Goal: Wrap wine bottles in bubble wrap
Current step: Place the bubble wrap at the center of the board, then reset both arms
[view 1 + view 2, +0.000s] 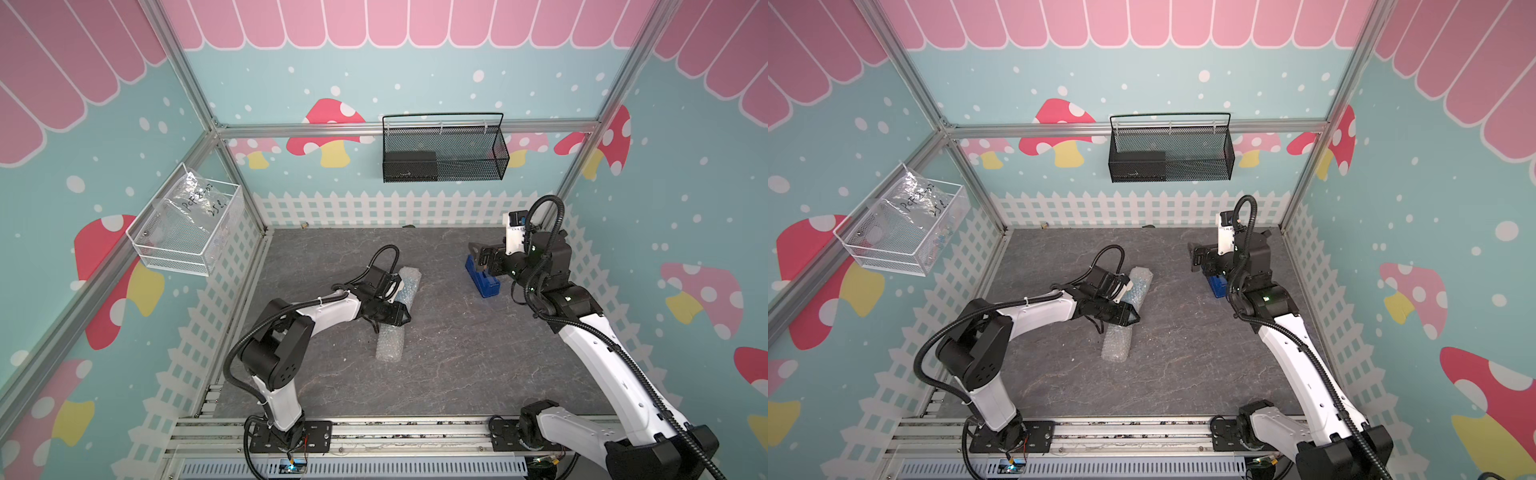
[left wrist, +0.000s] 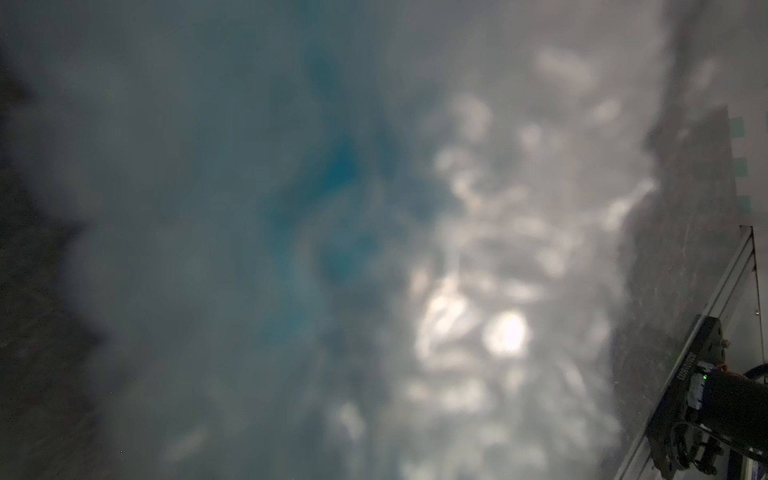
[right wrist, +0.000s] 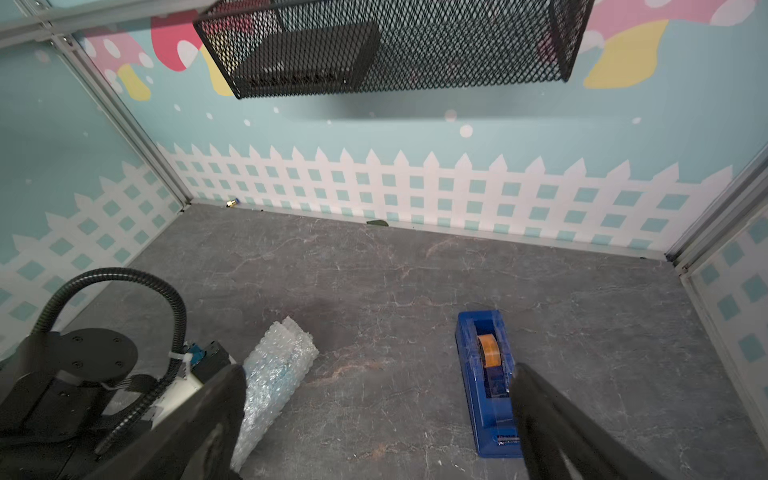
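The bubble wrap (image 1: 388, 345) (image 1: 1117, 343) lies rolled into a tube on the grey table, left of centre. Blue from the wine bottle (image 1: 406, 286) (image 1: 1138, 289) shows through its far half. My left gripper (image 1: 392, 316) (image 1: 1121, 313) reaches across the middle of the roll and is shut on it. The left wrist view is filled by blurred bubble wrap (image 2: 498, 249) with the bottle's blue (image 2: 332, 174) behind it, and the jaws are hidden. My right gripper (image 1: 478, 255) (image 1: 1196, 257) (image 3: 380, 415) hangs open and empty at the back right, apart from the bubble wrap (image 3: 278, 374).
A blue tape dispenser (image 1: 484, 282) (image 1: 1217, 284) (image 3: 486, 386) stands under the right gripper. A black mesh basket (image 1: 444, 149) hangs on the back wall. A white wire basket (image 1: 187, 224) with a crinkled clear bag hangs on the left wall.
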Motion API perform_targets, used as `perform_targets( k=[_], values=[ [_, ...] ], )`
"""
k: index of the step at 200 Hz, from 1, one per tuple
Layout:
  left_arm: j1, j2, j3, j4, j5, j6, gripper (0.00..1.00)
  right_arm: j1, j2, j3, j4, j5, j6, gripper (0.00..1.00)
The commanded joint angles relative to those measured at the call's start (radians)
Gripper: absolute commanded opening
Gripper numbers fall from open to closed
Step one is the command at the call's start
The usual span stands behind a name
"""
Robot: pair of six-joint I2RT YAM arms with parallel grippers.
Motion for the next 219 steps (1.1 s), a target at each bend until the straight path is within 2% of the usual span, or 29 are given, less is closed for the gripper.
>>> perform_targets(
  k=[1, 7, 17, 20, 22, 24, 41, 64, 87, 106, 119, 134, 142, 151, 157, 169, 178, 191, 207, 214, 219],
  values=[
    [-0.004, 0.037, 0.061, 0.113, 0.019, -0.070, 0.28, -0.023, -0.006, 0.008, 0.011, -0.035, -0.031, 1.00],
    [-0.003, 0.054, 0.064, 0.109, 0.023, -0.072, 0.40, -0.028, -0.005, 0.011, 0.010, -0.033, -0.034, 1.00],
    [-0.004, 0.074, 0.071, 0.094, 0.026, -0.071, 0.68, -0.038, -0.003, 0.015, 0.012, -0.036, -0.039, 1.00],
    [-0.002, 0.078, 0.073, 0.086, 0.028, -0.070, 0.91, -0.040, -0.003, 0.017, 0.013, -0.038, -0.040, 1.00],
    [-0.001, 0.080, 0.074, 0.083, 0.030, -0.069, 0.98, -0.041, -0.003, 0.018, 0.013, -0.038, -0.041, 1.00],
    [-0.002, 0.082, 0.076, 0.078, 0.033, -0.069, 1.00, -0.043, -0.003, 0.019, 0.013, -0.038, -0.042, 1.00],
    [0.004, 0.059, 0.079, 0.013, 0.048, -0.054, 1.00, -0.051, -0.005, 0.020, 0.024, -0.044, -0.044, 1.00],
    [0.034, -0.069, 0.060, -0.119, 0.037, -0.008, 1.00, -0.069, 0.000, 0.016, 0.025, -0.042, -0.060, 0.99],
    [0.108, -0.255, 0.065, -0.281, -0.062, 0.048, 1.00, -0.085, 0.003, -0.018, 0.058, 0.012, -0.082, 1.00],
    [0.228, -0.450, 0.045, -0.278, -0.198, 0.046, 1.00, -0.094, -0.011, -0.109, 0.149, 0.135, -0.095, 1.00],
    [0.282, -0.573, -0.017, -0.176, -0.389, 0.054, 1.00, -0.096, -0.032, -0.228, 0.273, 0.239, -0.100, 1.00],
    [0.302, -0.697, -0.198, 0.096, -0.661, 0.114, 1.00, -0.101, -0.049, -0.420, 0.501, 0.303, -0.129, 1.00],
    [0.311, -0.743, -0.323, 0.280, -0.789, 0.152, 1.00, -0.101, -0.048, -0.504, 0.623, 0.254, -0.182, 1.00],
    [0.341, -0.770, -0.467, 0.502, -0.834, 0.201, 1.00, -0.102, -0.040, -0.593, 0.747, 0.155, -0.265, 1.00],
    [0.365, -0.780, -0.537, 0.596, -0.864, 0.201, 1.00, -0.102, -0.031, -0.630, 0.790, 0.133, -0.278, 0.99],
    [0.424, -0.779, -0.637, 0.712, -0.865, 0.186, 1.00, -0.101, -0.011, -0.679, 0.833, 0.176, -0.250, 1.00],
    [0.458, -0.764, -0.693, 0.778, -0.816, 0.190, 1.00, -0.102, -0.005, -0.723, 0.883, 0.230, -0.219, 1.00],
    [0.467, -0.706, -0.751, 0.899, -0.800, 0.196, 1.00, -0.101, -0.003, -0.813, 0.994, 0.265, -0.230, 1.00],
    [0.481, -0.557, -0.776, 1.073, -0.721, 0.253, 0.99, -0.103, 0.007, -0.904, 1.127, 0.298, -0.264, 1.00],
    [0.484, -0.532, -0.745, 1.042, -0.720, 0.249, 1.00, -0.105, 0.024, -0.943, 1.197, 0.307, -0.276, 1.00],
    [0.495, -0.513, -0.731, 1.061, -0.670, 0.258, 1.00, -0.107, 0.037, -0.968, 1.246, 0.307, -0.284, 1.00]
  ],
)
